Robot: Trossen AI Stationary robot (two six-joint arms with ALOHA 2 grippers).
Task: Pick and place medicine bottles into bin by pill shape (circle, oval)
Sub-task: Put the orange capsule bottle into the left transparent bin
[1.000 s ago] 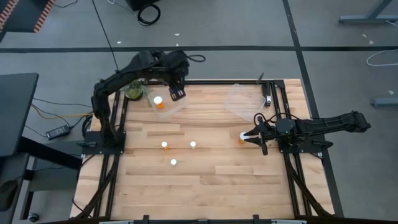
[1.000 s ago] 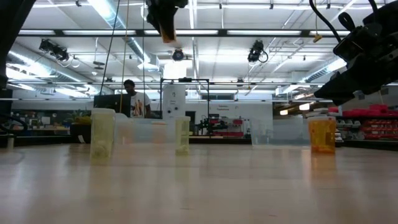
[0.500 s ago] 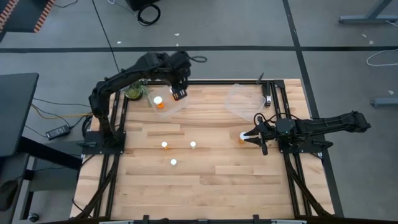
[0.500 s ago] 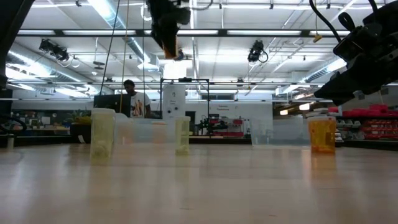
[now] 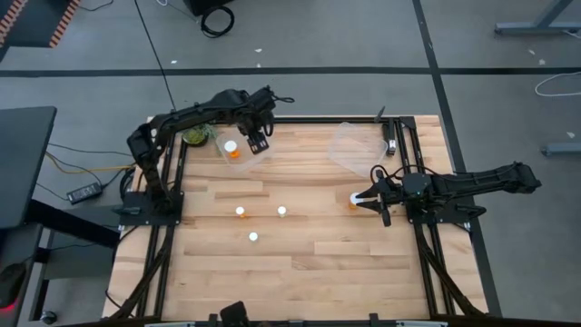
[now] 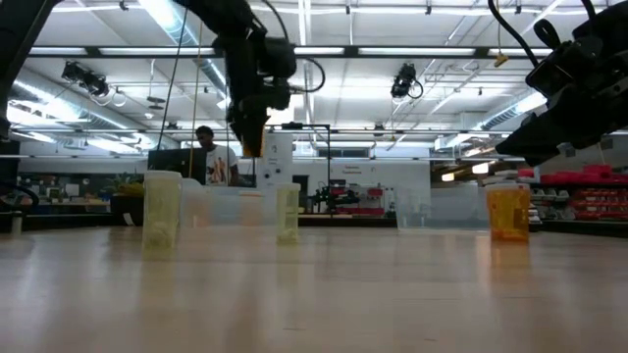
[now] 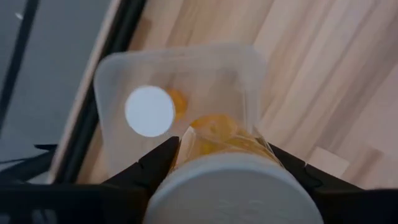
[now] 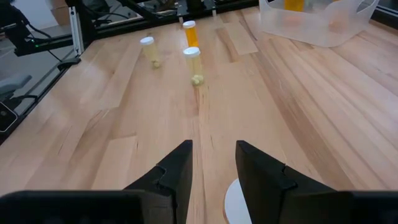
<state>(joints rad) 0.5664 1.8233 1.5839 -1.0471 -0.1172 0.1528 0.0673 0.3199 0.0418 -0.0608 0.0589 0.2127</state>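
Observation:
My left gripper point(image 5: 255, 143) hangs pointing steeply down over the clear bin point(image 5: 245, 156) at the table's far left, shut on an orange medicine bottle point(image 7: 217, 138) with a white cap. A white-capped bottle point(image 5: 231, 145) stands in that bin. Three small bottles point(image 5: 240, 212), point(image 5: 281, 211), point(image 5: 253, 237) stand upright on the wood at mid-table. My right gripper point(image 5: 361, 198) waits at the right, its fingers a narrow gap apart, above and beside a standing orange bottle point(image 5: 353, 198); it touches nothing. My left gripper pinches the bottle's orange body point(image 7: 205, 144), just below the white cap point(image 7: 236, 186), between its two fingers point(image 7: 163, 163). The fingers come from above, pointing down along the bottle. The bottle stays roughly upright, cap toward the wrist, lifted clear above the bin.
A second clear bin point(image 5: 356, 145) sits at the far right. A small green plant point(image 5: 195, 134) stands by the table's far left corner, next to the left bin. Bare wood stretches across the near half point(image 5: 300, 272). A person point(image 6: 208, 157) is far off in the room behind.
My left gripper has come down a good way toward the left bin, still shut on the bottle, and has tipped more steeply downward. The bottle has come down with it. The right arm has kept still.

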